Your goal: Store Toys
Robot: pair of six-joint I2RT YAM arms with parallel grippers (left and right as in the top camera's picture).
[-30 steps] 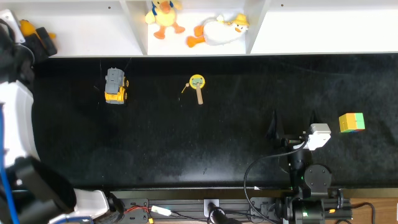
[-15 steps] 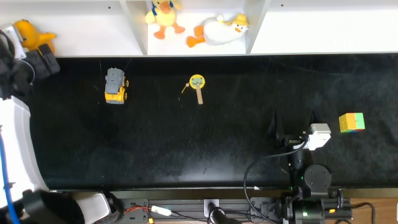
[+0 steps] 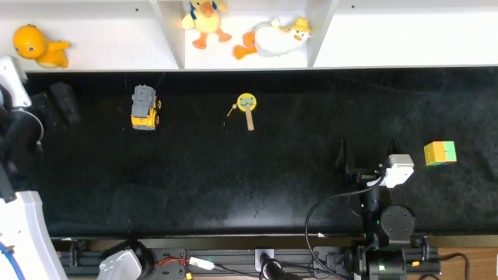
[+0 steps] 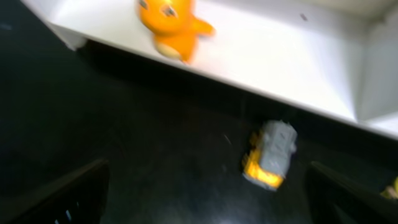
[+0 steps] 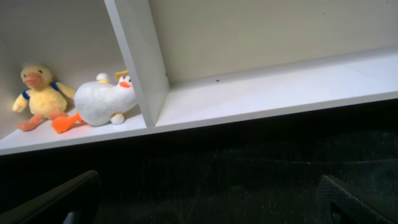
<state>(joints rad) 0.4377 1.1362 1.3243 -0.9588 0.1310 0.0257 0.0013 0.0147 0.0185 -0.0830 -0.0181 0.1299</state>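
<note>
Toys occupy two zones: the white shelf (image 3: pixel 109 39) along the top of the frame and the black table (image 3: pixel 233 179) below it.

1. Stored items. An orange plush toy (image 3: pixel 37 44) lies in the upper-left shelf compartment, close to its front edge. It is rounded and bright orange, with a paler patch on its underside. A yellow duck (image 3: pixel 205 19) and a white duck (image 3: pixel 276 37) lie side by side in the middle compartment.

2. Items not yet stored. A toy truck (image 3: pixel 145 106), grey over yellow, sits at upper left of the table. A paddle toy (image 3: pixel 247 109) with a round green-yellow head lies near centre. A colour cube (image 3: pixel 440 153) sits at the right.

3. Left gripper (image 4: pixel 205 171). Its fingers are spread wide with nothing between them. It hangs over the table, below the orange toy's compartment. That toy rests free on the shelf and probably counts as stored. The truck is its nearest candidate.

4. Right gripper (image 3: pixel 366 155). Its fingers are likewise apart and empty, low at centre-right. The cube lies nearest to it.
</note>
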